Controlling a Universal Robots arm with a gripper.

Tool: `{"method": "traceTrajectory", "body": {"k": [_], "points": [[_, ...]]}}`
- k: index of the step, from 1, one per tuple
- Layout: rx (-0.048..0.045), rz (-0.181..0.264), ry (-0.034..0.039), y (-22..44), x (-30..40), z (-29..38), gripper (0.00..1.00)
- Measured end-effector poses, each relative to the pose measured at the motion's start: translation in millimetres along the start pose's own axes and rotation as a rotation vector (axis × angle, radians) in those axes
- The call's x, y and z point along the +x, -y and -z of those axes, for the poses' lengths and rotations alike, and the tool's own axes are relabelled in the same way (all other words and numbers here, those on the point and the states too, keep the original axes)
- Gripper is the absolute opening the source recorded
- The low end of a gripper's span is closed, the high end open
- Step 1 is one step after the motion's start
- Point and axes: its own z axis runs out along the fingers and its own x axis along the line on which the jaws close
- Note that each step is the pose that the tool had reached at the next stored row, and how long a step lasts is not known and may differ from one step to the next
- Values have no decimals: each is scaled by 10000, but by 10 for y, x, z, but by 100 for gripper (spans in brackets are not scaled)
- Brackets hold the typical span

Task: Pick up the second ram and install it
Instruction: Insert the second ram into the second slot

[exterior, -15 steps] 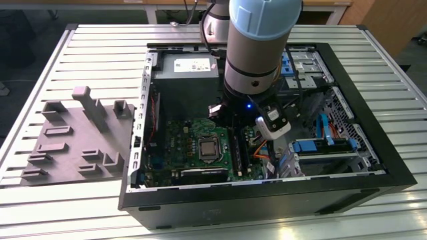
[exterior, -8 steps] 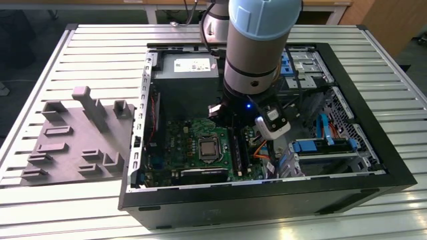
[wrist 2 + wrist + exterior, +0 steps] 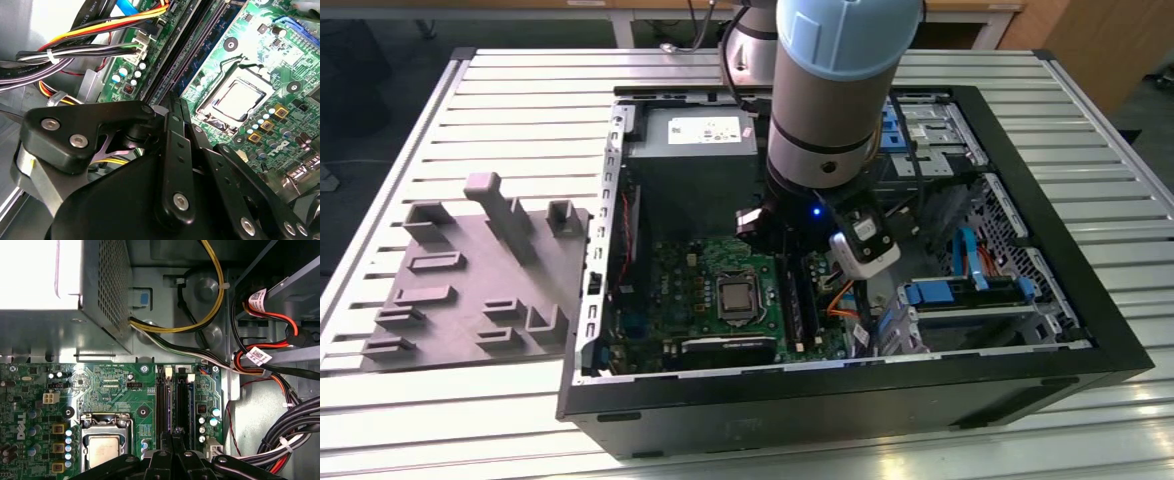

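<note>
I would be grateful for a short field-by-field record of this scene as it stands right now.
Setting: open computer case lying on a slatted metal table
Gripper: gripper down inside the case, over the memory slots of the green motherboard
Second ram: thin dark board standing on edge in a slot, running up from the fingertips
Processor socket: processor socket beside the slots
Cables: bundled cables along the case side
Outside the case: grey fixture block on the exterior view's left

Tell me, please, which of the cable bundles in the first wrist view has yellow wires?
The bundle that loops out from under the perforated metal box: it has yellow wires beside black ones. The other bundles look black, or red and black.
</note>
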Motion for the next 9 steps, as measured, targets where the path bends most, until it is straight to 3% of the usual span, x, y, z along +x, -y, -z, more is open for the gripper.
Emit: {"method": "traceTrajectory", "body": {"k": [9], "points": [[-11, -1, 0, 0, 0, -7, 12]]}}
